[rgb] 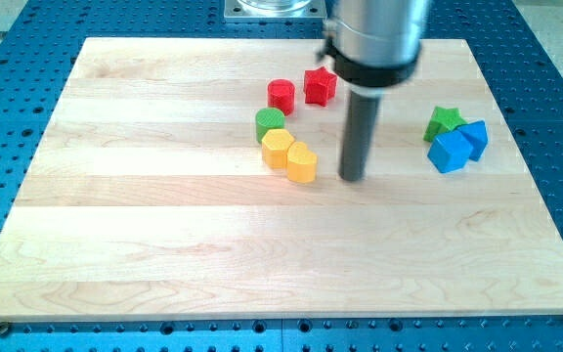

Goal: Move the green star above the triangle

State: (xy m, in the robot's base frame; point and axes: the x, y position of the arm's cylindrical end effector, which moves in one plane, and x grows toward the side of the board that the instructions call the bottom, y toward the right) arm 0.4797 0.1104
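The green star (444, 121) lies at the view's right, touching two blue blocks just below it. One blue block (448, 153) sits lower left and the other blue block (475, 138) sits to the right. I cannot tell for sure which of them is the triangle. My tip (352, 178) rests on the board near the middle. It is well to the left of the green star and slightly lower, and just right of a yellow block (301, 163), not touching it.
A red round block (281, 95) and a red star (320, 86) lie near the view's top centre. A green round block (270, 123) sits above a yellow hexagon-like block (278, 148). The wooden board (145, 244) lies on a blue perforated table.
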